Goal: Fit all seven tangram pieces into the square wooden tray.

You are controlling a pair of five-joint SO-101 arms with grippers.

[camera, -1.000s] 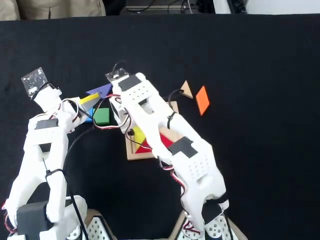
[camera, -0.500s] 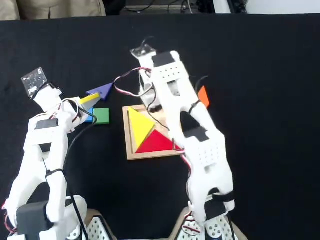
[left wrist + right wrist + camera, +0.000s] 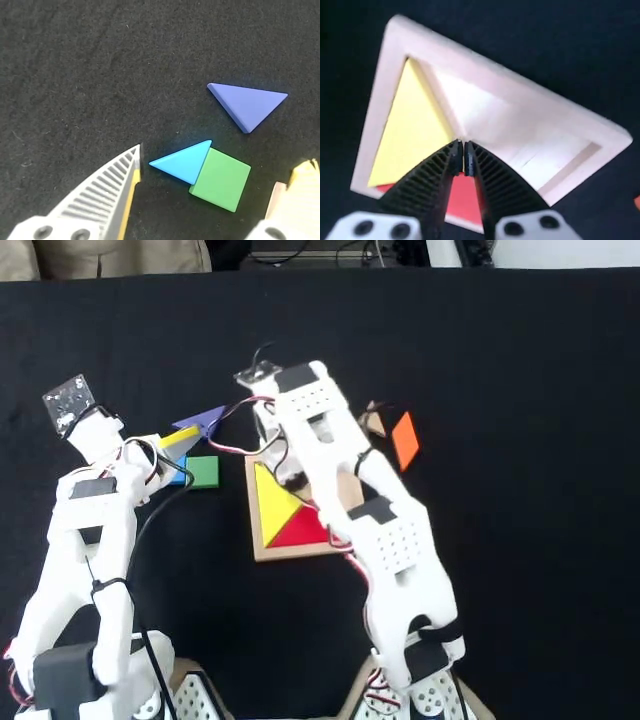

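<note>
**Right wrist view.** The right claw (image 3: 463,152) has its dark jaws pressed together with nothing between them, poised over the tray (image 3: 495,65). Its tips sit just above the seam where the yellow triangle (image 3: 410,127) meets the red triangle (image 3: 462,197). Bare tray floor lies beyond the tips. Probable hazard: a drop from here would land the closed tips on that seam, and any sideways push could ride a seated piece up onto the rim.

**Left wrist view.** The left claw (image 3: 225,155) is spread wide and grips nothing. The blue triangle (image 3: 182,162) and the green square (image 3: 220,179) lie between its jaws, touching edge to edge. The purple triangle (image 3: 247,105) lies apart, beyond the tips. Probable hazard: closing here could catch both touching pieces, or pinch one and skew the other.

**High view.** The right arm (image 3: 310,430) covers much of the tray's open half. The orange parallelogram (image 3: 405,440) and the tan triangle (image 3: 374,420) lie off the tray, on the side of the right claw away from the left claw. Five pieces remain outside the tray. With the right claw over the tray and the left claw off to its left, a crossing reach risks contact between the arms. A black cloth (image 3: 520,360) covers the table to its far edge. Behind that edge are a beige object (image 3: 100,255), cables (image 3: 330,252) and a pale surface (image 3: 560,250).
</note>
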